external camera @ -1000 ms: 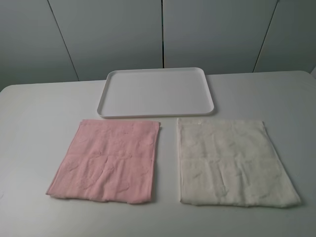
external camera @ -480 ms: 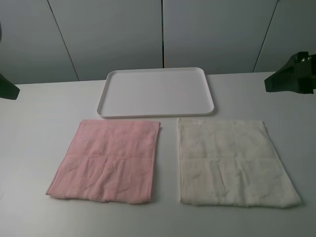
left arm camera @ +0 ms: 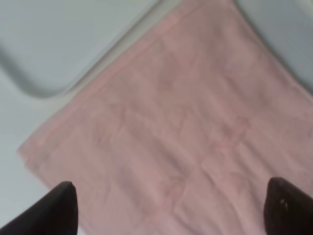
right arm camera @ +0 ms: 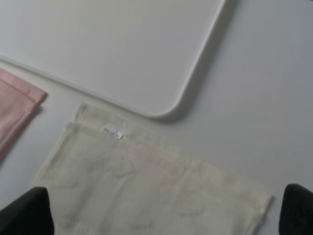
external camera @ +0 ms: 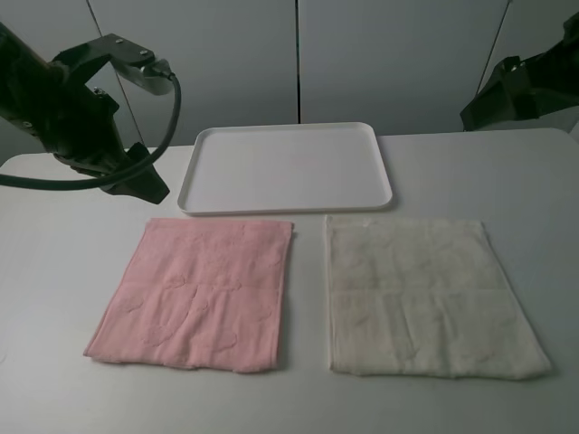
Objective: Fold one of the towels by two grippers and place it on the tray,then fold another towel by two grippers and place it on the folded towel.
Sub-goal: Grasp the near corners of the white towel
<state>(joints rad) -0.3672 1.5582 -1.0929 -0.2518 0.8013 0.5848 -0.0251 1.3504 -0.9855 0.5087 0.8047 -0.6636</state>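
Left claw (external camera: 140,183) and right claw (external camera: 484,108) both hang spread wide and empty near the far corners of the table (external camera: 54,271), and I judge the cream-white towel (external camera: 425,294), lying flat just before the tray (external camera: 285,167) beside the pink towel (external camera: 204,289), light and limp, best pinched at two corners.

The left arm (external camera: 72,108) reaches in from the far left and slopes down toward the middle. The left gripper (external camera: 140,181) points down and to the right, its jaws spread wide and holding nothing. The right arm (external camera: 529,86) enters at the far right edge, held higher. The right gripper (right arm camera: 161,213) likewise stands wide apart and empty, with only its dark fingertips (right arm camera: 24,215) showing in the wrist view.
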